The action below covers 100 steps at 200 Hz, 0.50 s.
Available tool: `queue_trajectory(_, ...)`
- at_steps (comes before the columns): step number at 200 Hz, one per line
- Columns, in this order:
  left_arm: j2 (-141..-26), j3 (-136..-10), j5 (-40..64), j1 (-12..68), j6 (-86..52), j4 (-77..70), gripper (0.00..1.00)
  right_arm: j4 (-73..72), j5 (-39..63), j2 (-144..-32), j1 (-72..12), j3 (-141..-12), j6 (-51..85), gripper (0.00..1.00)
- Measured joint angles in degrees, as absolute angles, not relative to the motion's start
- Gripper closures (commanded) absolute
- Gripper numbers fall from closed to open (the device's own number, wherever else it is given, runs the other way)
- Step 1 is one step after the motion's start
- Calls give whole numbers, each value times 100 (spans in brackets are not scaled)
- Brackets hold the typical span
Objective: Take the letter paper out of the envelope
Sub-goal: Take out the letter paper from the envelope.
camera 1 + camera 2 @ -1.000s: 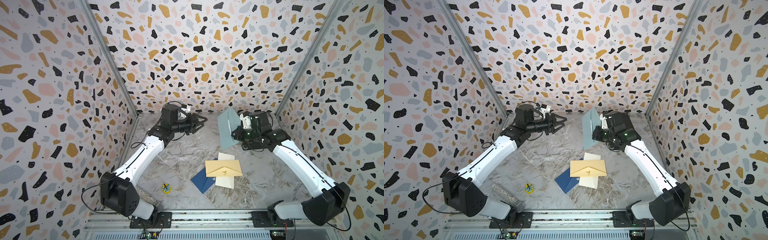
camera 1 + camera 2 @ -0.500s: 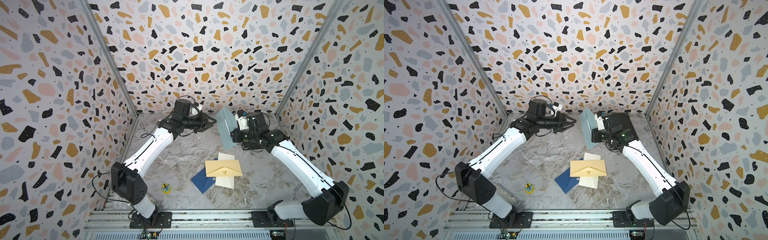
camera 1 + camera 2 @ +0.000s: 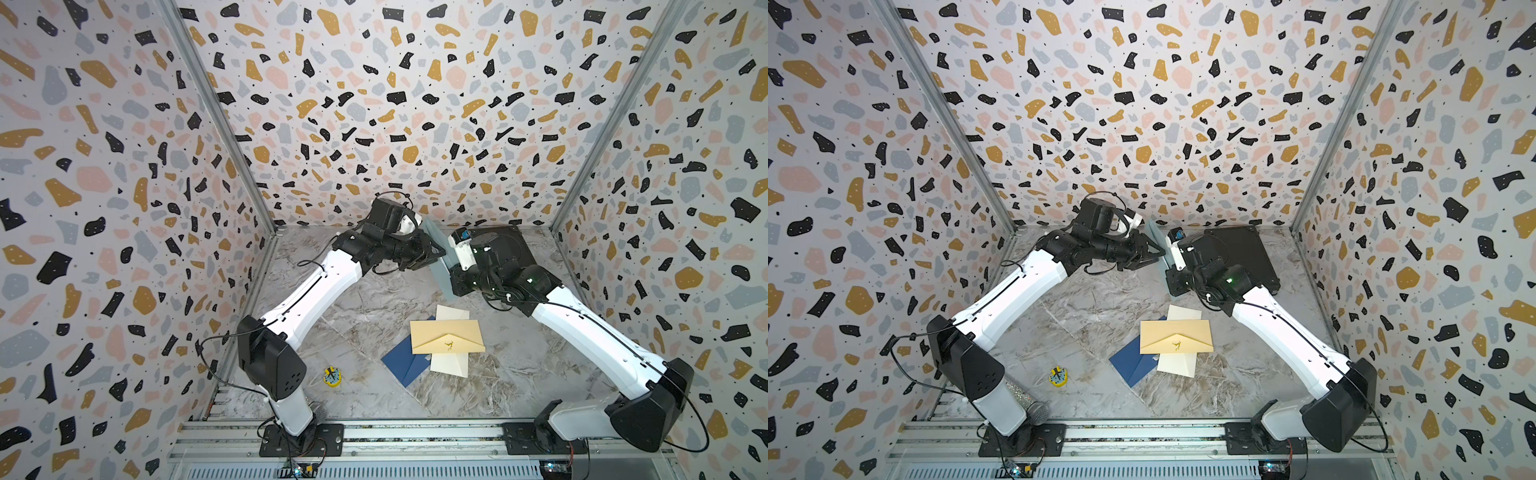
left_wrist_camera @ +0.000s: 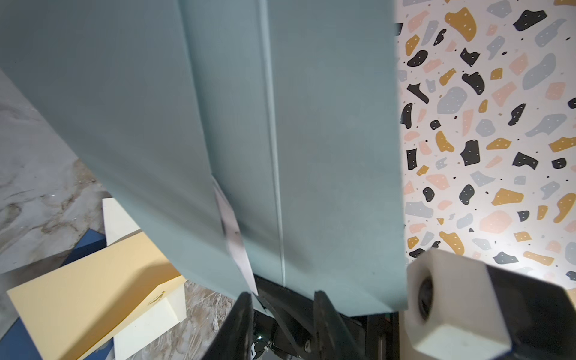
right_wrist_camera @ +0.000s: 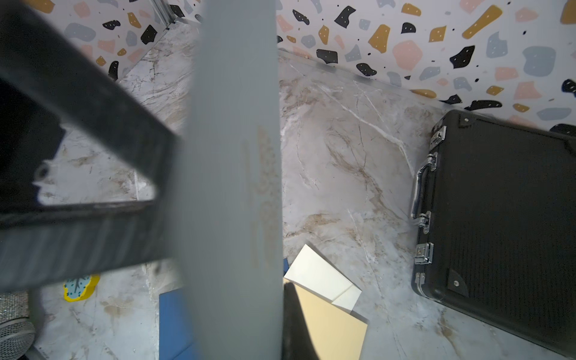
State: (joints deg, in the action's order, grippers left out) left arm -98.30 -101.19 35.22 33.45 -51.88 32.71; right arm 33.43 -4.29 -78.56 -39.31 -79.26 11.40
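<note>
Envelope, paper sliver peeking in left wrist view alone

Both white arms stretch forward, wrists bent inward toward each other. The left gripper has jaws partly apart, its tips just before the right gripper, which is clamped closed.

Upright, aloft: teal envelope; white letter paper sliver peeking out.

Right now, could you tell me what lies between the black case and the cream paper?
Only bare marble tabletop separates the black case from the cream paper, in the right wrist view.
</note>
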Motion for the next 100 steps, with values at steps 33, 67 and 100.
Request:
queue_trajectory(33, -9863, -10132, 3395, 3345, -4991, 3441, 65, 3343, -755, -7856, -4156, -7926, 915, 100)
queue_trajectory(67, -9950, -10132, 3258, 3345, -4853, 3618, 67, 3341, -980, -7856, -4338, -7926, 781, 100)
queue_trajectory(100, -10012, -10160, 3153, 3345, -4775, 3710, 73, 3341, -1142, -7859, -4451, -7926, 740, 100)
